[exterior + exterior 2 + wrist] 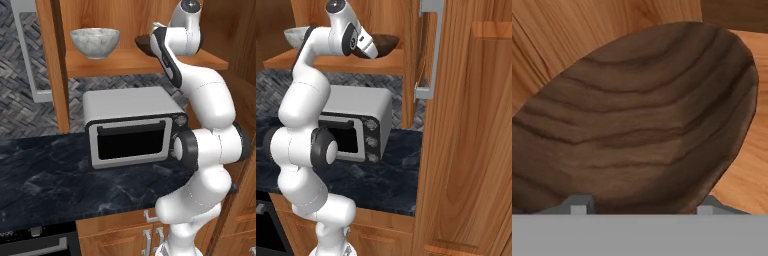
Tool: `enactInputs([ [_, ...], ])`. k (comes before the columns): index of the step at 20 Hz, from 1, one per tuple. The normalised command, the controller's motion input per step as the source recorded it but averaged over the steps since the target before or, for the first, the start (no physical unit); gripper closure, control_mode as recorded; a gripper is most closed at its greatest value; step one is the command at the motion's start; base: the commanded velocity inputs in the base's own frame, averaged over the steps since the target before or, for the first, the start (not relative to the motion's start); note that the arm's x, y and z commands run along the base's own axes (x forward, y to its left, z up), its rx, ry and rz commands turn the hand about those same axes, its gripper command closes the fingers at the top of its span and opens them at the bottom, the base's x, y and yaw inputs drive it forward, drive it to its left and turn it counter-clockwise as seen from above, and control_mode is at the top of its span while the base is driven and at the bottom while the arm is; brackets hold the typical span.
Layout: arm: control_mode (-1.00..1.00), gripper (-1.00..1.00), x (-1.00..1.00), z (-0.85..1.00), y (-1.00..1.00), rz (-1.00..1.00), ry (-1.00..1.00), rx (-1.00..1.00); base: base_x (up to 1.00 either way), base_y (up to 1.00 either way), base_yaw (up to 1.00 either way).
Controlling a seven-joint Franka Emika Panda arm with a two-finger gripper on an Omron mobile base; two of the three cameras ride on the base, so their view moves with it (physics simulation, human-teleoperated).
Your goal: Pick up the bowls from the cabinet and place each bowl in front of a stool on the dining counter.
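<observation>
Two bowls sit on the open shelf [125, 62] of the brown wooden cabinet [55, 75]. The grey-white marbled bowl [95, 41] [293, 35] stands at the left, apart from the arm. The dark brown wooden bowl [144, 44] [383, 44] is at the right, and my hand is right against it. In the hand view its grained inside [642, 125] looms very close. My gripper [644, 205] [368, 50] is open, its fingertips [579, 204] spread wide at the bowl's near rim. Whether they touch the rim is unclear.
A silver microwave [130, 127] [356, 125] stands on a dark marbled counter [50, 175] right under the shelf. A tall wooden panel [466, 140] rises close at the right. Drawer fronts with silver handles [147, 235] and a stove front [30, 242] lie below.
</observation>
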Motion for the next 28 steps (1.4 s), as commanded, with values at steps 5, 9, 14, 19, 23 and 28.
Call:
enactInputs([
  [5, -1.00, 1.00, -0.09, 0.00, 0.00, 0.00, 0.00, 0.00, 0.00, 0.00, 0.00],
  [9, -1.00, 1.00, -0.82, 0.00, -0.04, 0.00, 0.00, 0.00, 0.00, 0.00, 0.00],
  [14, -1.00, 1.00, -1.00, 0.03, -0.02, 0.00, -0.05, 0.00, 0.00, 0.00, 0.00],
  [19, -1.00, 1.00, -1.00, 0.01, 0.00, 0.00, -0.06, 0.00, 0.00, 0.00, 0.00],
  [23, -1.00, 1.00, -1.00, 0.00, 0.00, 0.00, -0.07, 0.00, 0.00, 0.00, 0.00],
  [28, -1.00, 1.00, -0.90, 0.00, 0.00, 0.00, -0.05, 0.00, 0.00, 0.00, 0.00],
])
